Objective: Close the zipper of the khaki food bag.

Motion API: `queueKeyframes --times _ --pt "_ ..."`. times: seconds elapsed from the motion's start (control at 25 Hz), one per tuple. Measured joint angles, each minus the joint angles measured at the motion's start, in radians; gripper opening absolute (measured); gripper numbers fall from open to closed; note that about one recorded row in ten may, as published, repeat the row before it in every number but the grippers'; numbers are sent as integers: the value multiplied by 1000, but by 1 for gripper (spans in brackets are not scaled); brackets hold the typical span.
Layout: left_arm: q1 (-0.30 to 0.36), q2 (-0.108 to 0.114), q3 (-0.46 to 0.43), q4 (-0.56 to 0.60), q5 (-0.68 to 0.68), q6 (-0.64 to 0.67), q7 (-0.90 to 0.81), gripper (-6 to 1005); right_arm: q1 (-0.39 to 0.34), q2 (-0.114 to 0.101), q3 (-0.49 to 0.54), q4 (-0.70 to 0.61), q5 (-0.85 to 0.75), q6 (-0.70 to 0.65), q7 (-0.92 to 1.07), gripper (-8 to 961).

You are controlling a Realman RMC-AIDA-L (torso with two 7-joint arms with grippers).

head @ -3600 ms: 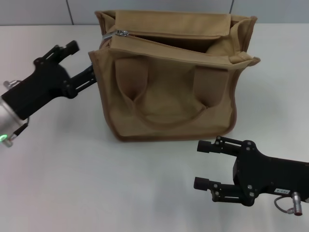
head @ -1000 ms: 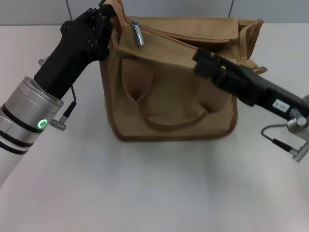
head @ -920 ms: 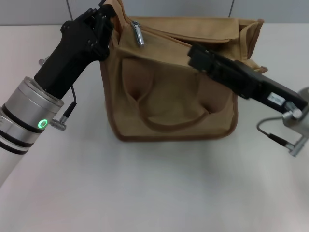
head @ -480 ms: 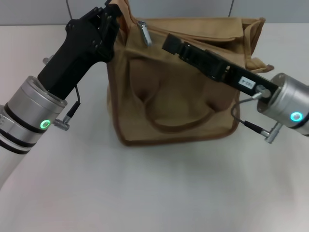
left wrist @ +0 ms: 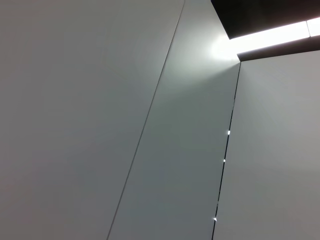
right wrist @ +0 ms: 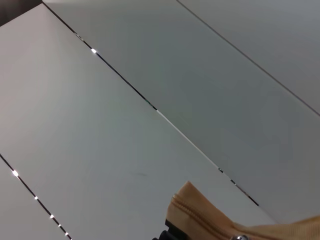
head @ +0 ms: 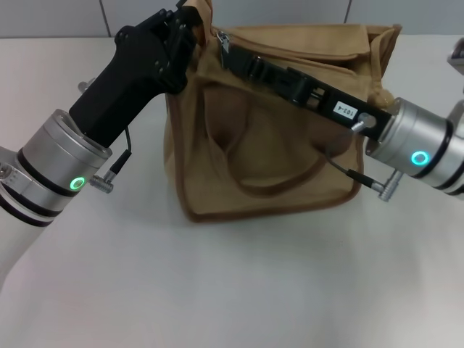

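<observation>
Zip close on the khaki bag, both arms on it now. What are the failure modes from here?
1. The right hand is right at the zipper pull; whether it has it is unclear. It may slide off without it.
2. The left hand grips the khaki food bag at one top corner only. Pulling could drag or tip the bag.
3. The mouth at the far end looks slack, so fabric may jam the slider.

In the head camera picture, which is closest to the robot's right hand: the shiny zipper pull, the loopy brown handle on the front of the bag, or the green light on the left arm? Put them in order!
From the right hand:
1. Zipper pull, right beside it at the bag's top left corner.
2. Front handle, lower down the khaki food bag.
3. Green light, far out on the left arm.
</observation>
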Motion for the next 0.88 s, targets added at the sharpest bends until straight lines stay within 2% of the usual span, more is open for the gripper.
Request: queueKeyframes --times 0.32,0.76,0.88 --pt "-7 0 0 -14 1 0 3 7 26 0 1 11 1 34 0 362" --pt "-12 0 0 -14 1 -3 8 6 42 0 -8 11 -12 -25 -18 364" --pt "-13 0 0 -14 2 -5 8 6 44 0 -3 12 -13 -5 -23 365"
